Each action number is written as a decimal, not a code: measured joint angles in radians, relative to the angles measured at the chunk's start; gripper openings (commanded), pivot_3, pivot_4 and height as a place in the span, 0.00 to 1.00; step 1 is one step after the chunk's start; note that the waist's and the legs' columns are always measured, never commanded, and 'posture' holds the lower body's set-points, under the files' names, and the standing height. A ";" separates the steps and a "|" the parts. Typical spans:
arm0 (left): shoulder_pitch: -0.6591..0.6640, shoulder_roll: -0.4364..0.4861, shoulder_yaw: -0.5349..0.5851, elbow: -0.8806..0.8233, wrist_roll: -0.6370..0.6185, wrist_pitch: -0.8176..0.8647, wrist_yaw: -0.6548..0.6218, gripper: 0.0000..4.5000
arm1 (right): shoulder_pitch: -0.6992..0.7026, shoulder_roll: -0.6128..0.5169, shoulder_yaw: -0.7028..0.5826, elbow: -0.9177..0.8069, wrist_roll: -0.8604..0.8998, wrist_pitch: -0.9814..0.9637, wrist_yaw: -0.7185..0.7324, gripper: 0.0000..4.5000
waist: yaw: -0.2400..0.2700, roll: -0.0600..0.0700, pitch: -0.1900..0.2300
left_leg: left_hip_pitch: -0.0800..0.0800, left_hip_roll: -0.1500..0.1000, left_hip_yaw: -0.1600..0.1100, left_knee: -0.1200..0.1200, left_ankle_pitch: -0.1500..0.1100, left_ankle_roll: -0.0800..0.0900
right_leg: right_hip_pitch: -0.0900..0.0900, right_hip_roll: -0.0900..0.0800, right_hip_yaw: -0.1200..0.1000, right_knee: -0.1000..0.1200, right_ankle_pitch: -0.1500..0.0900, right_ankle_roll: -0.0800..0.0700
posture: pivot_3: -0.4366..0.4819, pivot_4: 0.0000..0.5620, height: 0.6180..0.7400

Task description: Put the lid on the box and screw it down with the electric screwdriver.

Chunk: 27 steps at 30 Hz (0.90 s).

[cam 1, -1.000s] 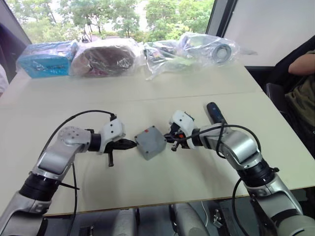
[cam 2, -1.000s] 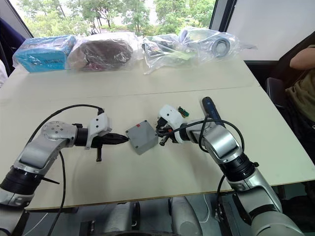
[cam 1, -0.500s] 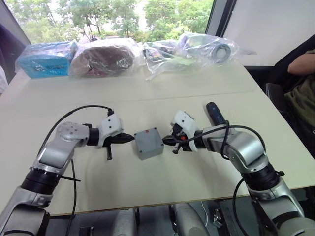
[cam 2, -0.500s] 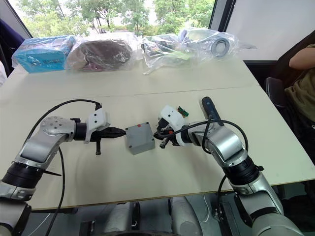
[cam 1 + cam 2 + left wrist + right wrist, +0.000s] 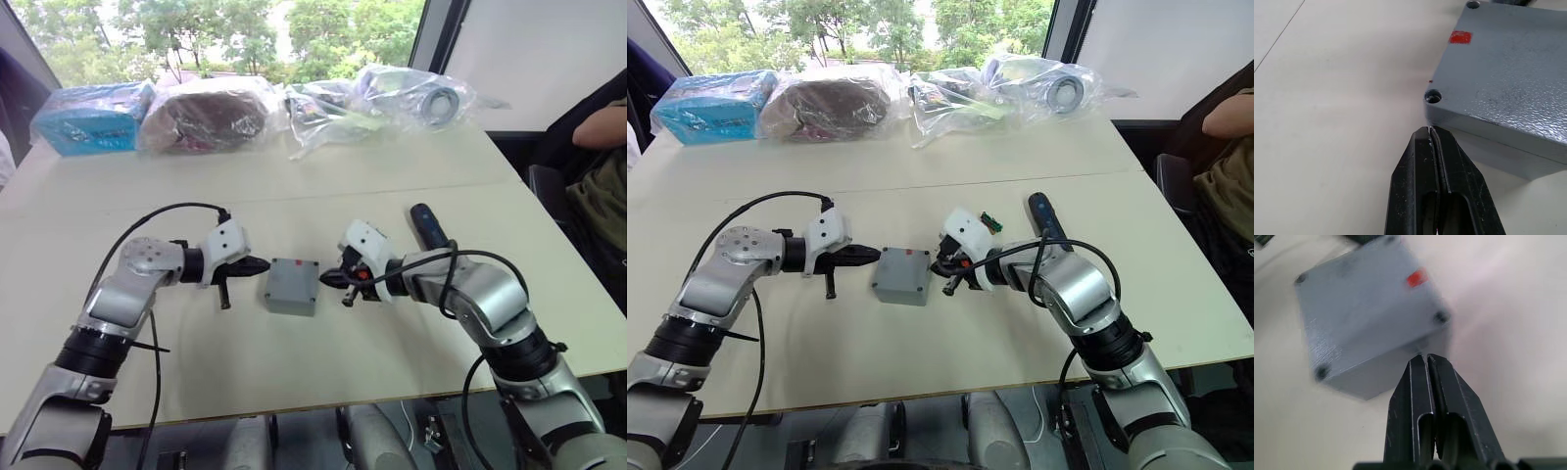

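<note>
The grey box (image 5: 292, 285) sits mid-tabletop (image 5: 323, 382), lid (image 5: 1508, 73) already seated on top, red mark up. The left claw (image 5: 257, 264) and right claw (image 5: 328, 280) flank it, each pinched fully closed, holding nothing, tips just beside its walls. Nudge gently from both sides to square it. There is bare room toward the near edge. Farther right lies the electric screwdriver (image 5: 428, 224); plastic-wrapped bundles (image 5: 206, 113) line the far edge.

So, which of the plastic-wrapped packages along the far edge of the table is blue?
The blue package at the row's left end. Its neighbour, the dark brown bundle, and the clear bags further right are not blue.
</note>
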 measured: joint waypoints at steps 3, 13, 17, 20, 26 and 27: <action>0.039 0.055 0.033 -0.056 -0.029 0.023 -0.029 0.00 | 0.005 0.011 -0.098 0.027 -0.049 -0.117 -0.083 0.01 | 0.001 0.000 0.000 | 0.000 0.000 0.000 0.000 0.000 0.000 | 0.000 0.000 0.000 0.000 0.000 0.000 | 0.48 0.27 1.00; -0.007 0.075 0.129 -0.242 -0.197 0.207 -0.024 0.00 | 0.045 0.013 -0.239 0.184 -0.084 -0.277 -0.125 0.15 | 0.002 0.000 0.000 | 0.000 0.000 0.000 0.000 0.000 0.000 | 0.001 0.000 0.000 0.000 0.000 0.000 | 0.48 0.27 1.00; -0.038 0.066 0.131 -0.283 -0.234 0.248 -0.005 0.00 | 0.047 0.013 -0.237 0.268 -0.087 -0.320 -0.090 0.51 | -0.002 0.000 0.000 | 0.001 0.000 0.000 -0.001 0.000 0.000 | 0.001 0.000 0.000 0.000 0.000 0.000 | 0.48 0.27 1.00; -0.041 0.061 0.129 -0.285 -0.235 0.252 0.007 0.00 | 0.046 0.019 -0.227 0.334 -0.090 -0.335 -0.067 0.57 | 0.000 0.000 0.000 | 0.001 0.000 0.000 0.000 0.000 0.000 | 0.001 0.000 0.000 0.000 0.000 0.000 | 0.48 0.27 1.00; -0.046 0.052 0.125 -0.285 -0.235 0.252 0.019 0.00 | 0.036 0.032 -0.191 0.439 -0.124 -0.374 -0.047 0.57 | 0.000 0.000 0.000 | 0.001 0.000 0.000 0.000 0.000 0.000 | 0.001 0.000 0.000 0.000 0.000 0.000 | 0.48 0.27 1.00; -0.047 0.051 0.124 -0.285 -0.235 0.252 0.021 0.00 | 0.030 0.034 -0.191 0.459 -0.131 -0.384 -0.048 0.57 | 0.001 0.000 0.000 | 0.001 0.000 0.000 0.000 0.000 0.000 | 0.001 0.000 0.000 0.000 0.000 0.000 | 0.48 0.27 1.00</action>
